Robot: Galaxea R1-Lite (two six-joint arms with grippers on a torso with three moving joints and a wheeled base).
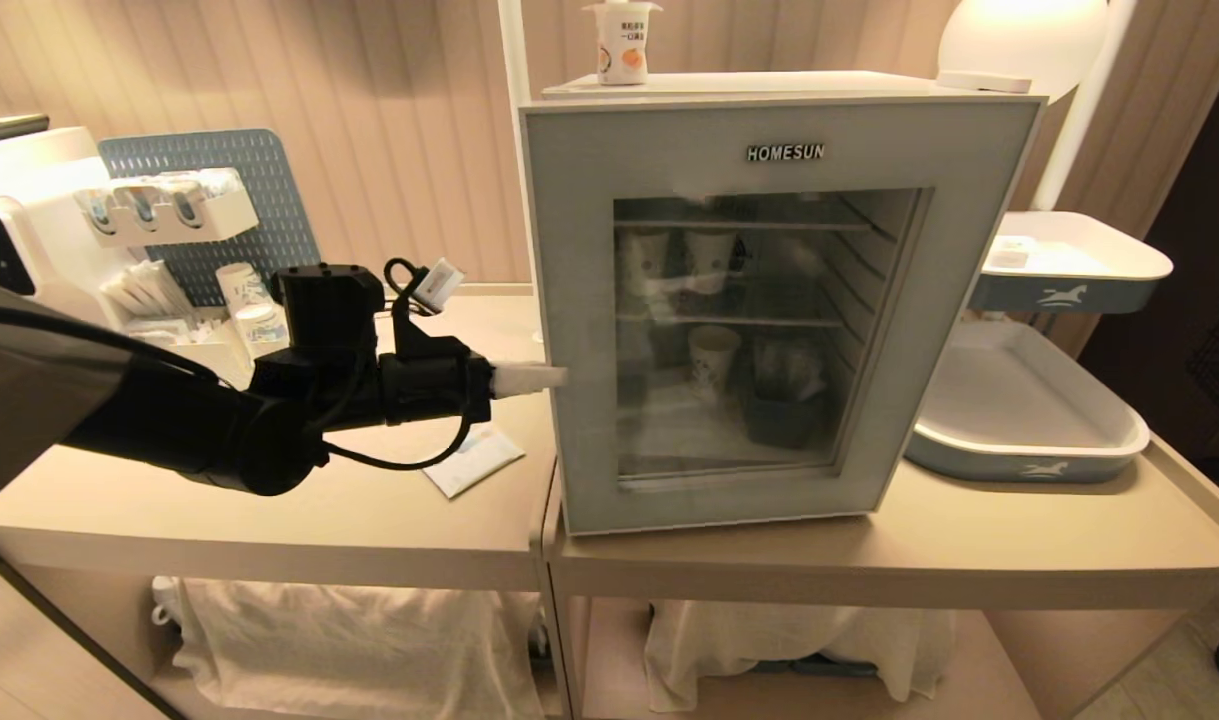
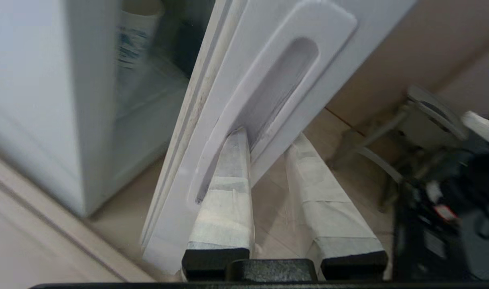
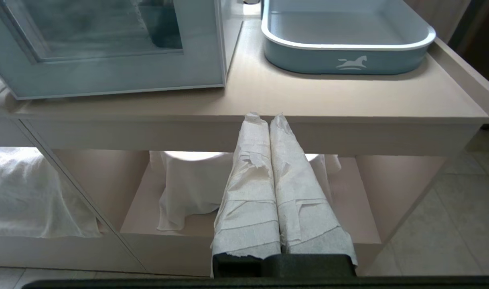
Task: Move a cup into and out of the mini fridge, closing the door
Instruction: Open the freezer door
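At the left edge of the mini fridge (image 1: 779, 300), the left gripper (image 1: 544, 377) reaches in level from the side, its tape-wrapped fingers (image 2: 228, 192) narrowly parted: one finger tip sits inside the long recessed handle (image 2: 268, 92), a smooth white moulded slot with rounded ends, and the other lies outside the handle's raised lip, so the two pinch that lip between them. Beside it the door (image 1: 769, 140), a flat grey-blue frame around dark glass, stands a little open from the boxy white cabinet. Through the hazy glass, wire shelves and a few paper cups show only dimly. On top of the fridge stands the cup (image 1: 621, 42), small, white, with an orange picture, its rim cut off by the frame edge. Lower down, the right gripper (image 3: 268, 120) hangs before the tabletop (image 3: 348, 104) edge, its wrapped fingers pressed together and holding nothing.
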